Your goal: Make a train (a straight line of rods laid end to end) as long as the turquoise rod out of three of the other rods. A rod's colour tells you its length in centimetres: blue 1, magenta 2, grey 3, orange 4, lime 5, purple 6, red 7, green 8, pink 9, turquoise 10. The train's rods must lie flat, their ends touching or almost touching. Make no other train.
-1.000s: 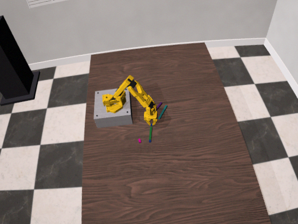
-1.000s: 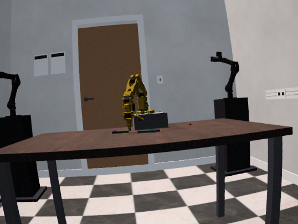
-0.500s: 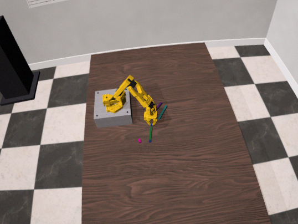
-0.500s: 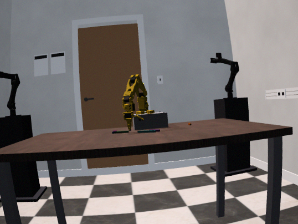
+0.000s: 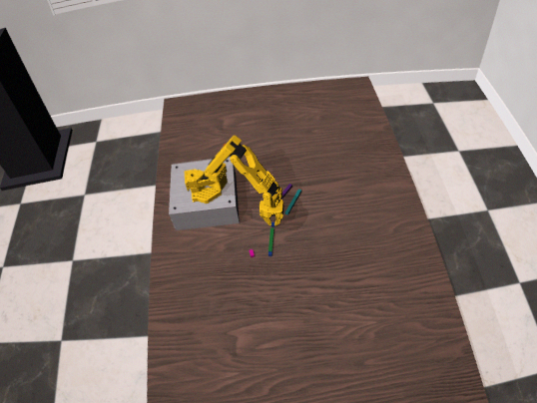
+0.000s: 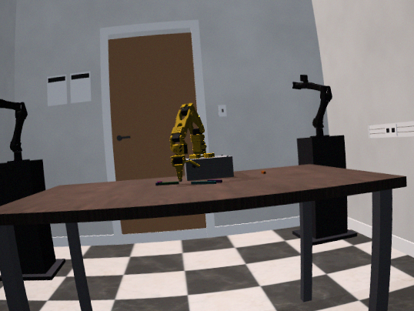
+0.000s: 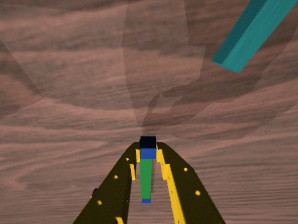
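My gripper (image 5: pixel 272 224) is shut on a small blue rod (image 7: pixel 146 151), held low at the table. Right behind it in the wrist view lies the green rod (image 7: pixel 145 180), in line with it, with another blue rod (image 7: pixel 146 201) at the green rod's far end. In the overhead view the green rod (image 5: pixel 270 240) runs from the fingertips toward the front, ending in the blue rod (image 5: pixel 269 253). The turquoise rod (image 5: pixel 293 201) lies flat to the right of the gripper, and also shows in the wrist view (image 7: pixel 255 32).
A magenta rod (image 5: pixel 252 252) lies left of the green rod's front end. A purple rod (image 5: pixel 287 190) lies beside the turquoise rod, partly hidden by the arm. A small orange rod (image 6: pixel 263 172) lies far off. The grey base block (image 5: pixel 203 201) stands to the left.
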Controlling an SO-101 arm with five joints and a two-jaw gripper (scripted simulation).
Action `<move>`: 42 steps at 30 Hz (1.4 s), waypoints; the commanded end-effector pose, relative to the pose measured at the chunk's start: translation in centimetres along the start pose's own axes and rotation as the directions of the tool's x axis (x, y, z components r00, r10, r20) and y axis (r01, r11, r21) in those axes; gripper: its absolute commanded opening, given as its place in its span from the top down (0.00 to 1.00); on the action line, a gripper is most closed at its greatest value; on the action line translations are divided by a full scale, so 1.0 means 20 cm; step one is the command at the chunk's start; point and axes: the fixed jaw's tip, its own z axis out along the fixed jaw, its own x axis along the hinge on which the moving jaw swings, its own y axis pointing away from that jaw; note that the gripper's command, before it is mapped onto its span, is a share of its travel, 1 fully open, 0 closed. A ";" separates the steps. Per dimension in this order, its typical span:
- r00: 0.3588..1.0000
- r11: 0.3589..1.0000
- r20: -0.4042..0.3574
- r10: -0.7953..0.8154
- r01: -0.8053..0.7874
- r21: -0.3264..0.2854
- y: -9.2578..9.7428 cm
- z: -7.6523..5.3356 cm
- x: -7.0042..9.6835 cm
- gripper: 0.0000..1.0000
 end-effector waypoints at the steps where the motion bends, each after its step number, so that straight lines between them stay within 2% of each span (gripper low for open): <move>1: 1.000 1.000 0.010 0.000 0.000 -0.021 0.02 0.01 -0.01 1.00; 21: 1.000 1.000 0.010 0.000 0.000 -0.021 0.02 0.05 -0.01 1.00; 42: 1.000 1.000 0.005 0.000 0.000 -0.009 0.01 0.06 0.00 1.00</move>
